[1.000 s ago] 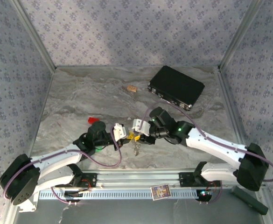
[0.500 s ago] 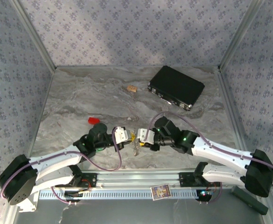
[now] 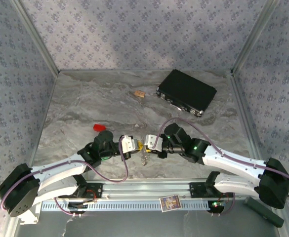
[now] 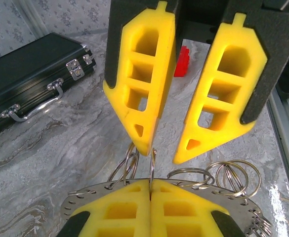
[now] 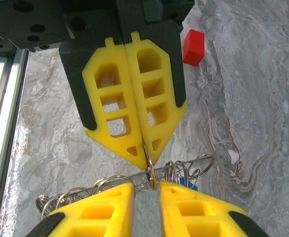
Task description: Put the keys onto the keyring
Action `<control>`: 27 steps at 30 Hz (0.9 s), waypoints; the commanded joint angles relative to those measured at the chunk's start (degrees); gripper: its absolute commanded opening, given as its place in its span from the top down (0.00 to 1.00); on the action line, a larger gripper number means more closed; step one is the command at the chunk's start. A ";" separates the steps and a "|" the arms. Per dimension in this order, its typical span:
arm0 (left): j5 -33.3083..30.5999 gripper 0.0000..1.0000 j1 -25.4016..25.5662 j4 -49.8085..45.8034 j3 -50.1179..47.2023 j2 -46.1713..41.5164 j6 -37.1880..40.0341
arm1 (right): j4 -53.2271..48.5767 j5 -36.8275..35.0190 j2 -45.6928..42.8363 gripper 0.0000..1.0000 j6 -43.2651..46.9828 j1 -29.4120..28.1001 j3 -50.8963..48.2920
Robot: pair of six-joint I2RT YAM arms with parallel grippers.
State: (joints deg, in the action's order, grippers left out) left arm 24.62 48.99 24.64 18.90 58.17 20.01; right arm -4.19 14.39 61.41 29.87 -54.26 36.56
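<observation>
Since a second ago the right arm has dropped its elbow toward the near rail, bringing the right gripper [image 5: 146, 187] tip to tip with the left gripper [image 4: 150, 183] near the table's front edge; the left has hardly moved; the black case [image 3: 186, 92] and the red block [image 3: 99, 127] lie where they lay. Left jaws are pressed fully together on a thin wire loop [image 4: 151, 165] that stands edge-up from the keyring [image 4: 92, 195], apparently to hold that loop steady and clear of the marble table [image 3: 85, 103]; the keyring's flat perforated band spreads just behind those fingers, seemingly lifted. Right jaws stand a little apart, straddling the same loop without visibly clamping it, probably lining up to spread or thread it; a blue key head [image 5: 186, 185] hangs among the bunch of spare rings [image 4: 230, 175], just beside the loop.
</observation>
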 commanded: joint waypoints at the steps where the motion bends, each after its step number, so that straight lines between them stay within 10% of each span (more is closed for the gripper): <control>1: 1.83 1.00 0.48 2.53 -0.24 -0.92 1.08 | 1.21 1.92 0.34 0.82 0.01 0.22 -0.61; 17: 1.27 0.86 0.40 2.50 0.52 1.15 -0.06 | 2.12 4.51 1.78 1.00 0.04 -0.12 0.28; 25: 1.29 1.00 0.43 2.12 0.40 0.55 0.20 | 1.08 2.91 0.88 1.00 0.10 -0.02 -0.15; 27: 0.92 1.00 0.43 1.61 0.52 -0.17 0.20 | 0.26 1.04 -0.60 0.77 -0.51 0.69 -0.79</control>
State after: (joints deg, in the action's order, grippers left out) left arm 25.28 49.25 25.36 18.87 59.29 19.94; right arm -2.76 16.29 62.87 29.78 -53.93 36.49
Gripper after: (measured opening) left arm 0.047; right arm 0.139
